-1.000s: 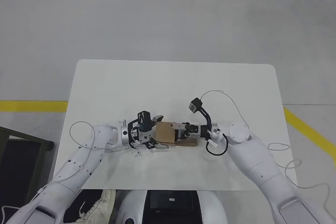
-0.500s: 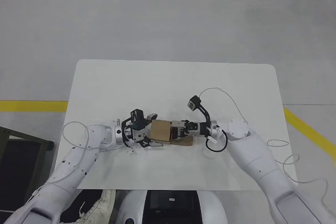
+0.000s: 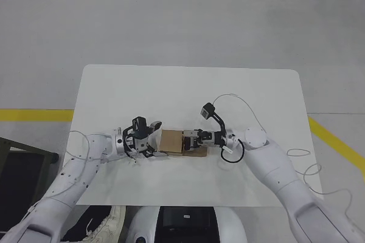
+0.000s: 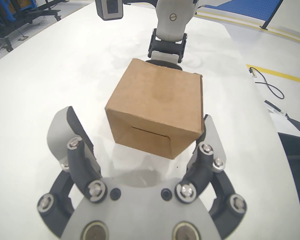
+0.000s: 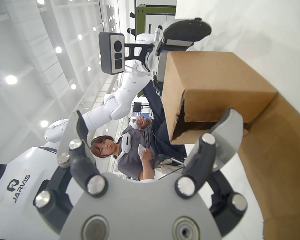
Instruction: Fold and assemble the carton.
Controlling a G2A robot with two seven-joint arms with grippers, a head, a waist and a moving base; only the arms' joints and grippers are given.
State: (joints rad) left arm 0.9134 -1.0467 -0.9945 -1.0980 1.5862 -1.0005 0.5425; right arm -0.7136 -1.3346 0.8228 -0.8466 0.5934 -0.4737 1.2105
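- The brown carton [image 3: 172, 141] lies on its side near the middle of the white table [image 3: 243, 97], between the two grippers.
- The left gripper [image 4: 137, 119] is spread wide at the carton's closed end, one fingertip [image 4: 210, 128] just beside a corner.
- The right gripper [image 5: 155, 117] is also spread wide, one finger [image 5: 227, 126] at the carton's open end, where a flap [image 5: 277, 151] lies flat on the table.

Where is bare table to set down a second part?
Bare: the table from the carton out to the far edge, and a narrow strip between carton and near edge, flanked by both arms. Crowded: the left gripper and right gripper at the carton's ends; a cable loops beyond the right arm.
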